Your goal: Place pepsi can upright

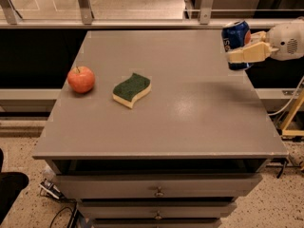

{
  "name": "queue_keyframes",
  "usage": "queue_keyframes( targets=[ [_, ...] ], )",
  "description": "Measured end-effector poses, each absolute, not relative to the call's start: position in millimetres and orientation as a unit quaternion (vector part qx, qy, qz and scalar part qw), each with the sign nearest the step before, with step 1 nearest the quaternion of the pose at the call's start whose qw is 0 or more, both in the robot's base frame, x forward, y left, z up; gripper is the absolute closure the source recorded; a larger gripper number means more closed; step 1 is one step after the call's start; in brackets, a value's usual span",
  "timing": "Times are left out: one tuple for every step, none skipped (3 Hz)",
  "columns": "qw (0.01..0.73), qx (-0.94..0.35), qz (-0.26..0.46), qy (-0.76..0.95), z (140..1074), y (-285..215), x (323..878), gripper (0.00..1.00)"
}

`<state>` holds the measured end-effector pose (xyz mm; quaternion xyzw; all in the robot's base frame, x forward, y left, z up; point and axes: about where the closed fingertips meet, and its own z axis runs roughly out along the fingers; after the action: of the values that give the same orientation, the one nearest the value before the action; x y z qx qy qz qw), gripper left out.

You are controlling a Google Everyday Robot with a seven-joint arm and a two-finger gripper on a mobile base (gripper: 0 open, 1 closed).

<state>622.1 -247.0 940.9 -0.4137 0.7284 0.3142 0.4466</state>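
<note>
The pepsi can [235, 37] is blue with a silver top and stands nearly upright in the air above the right edge of the grey table [161, 122]. My gripper [240, 52] comes in from the right and is shut on the can. A cream finger [247, 53] crosses the can's front. The white arm runs off the right edge of the camera view.
A red apple [81, 79] sits near the table's left edge. A green and yellow sponge [131, 89] lies to its right. Drawers [156, 191] are under the tabletop. A metal railing [85, 6] runs behind the table.
</note>
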Motion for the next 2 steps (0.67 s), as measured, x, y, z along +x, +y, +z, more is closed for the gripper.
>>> queue_keyframes(
  targets=[
    [0.491,-0.452,0.337,0.664,936.0,-246.3,612.7,1.00],
    [0.517,-0.467,0.345,0.630,922.5,-244.0,607.8,1.00]
  ],
)
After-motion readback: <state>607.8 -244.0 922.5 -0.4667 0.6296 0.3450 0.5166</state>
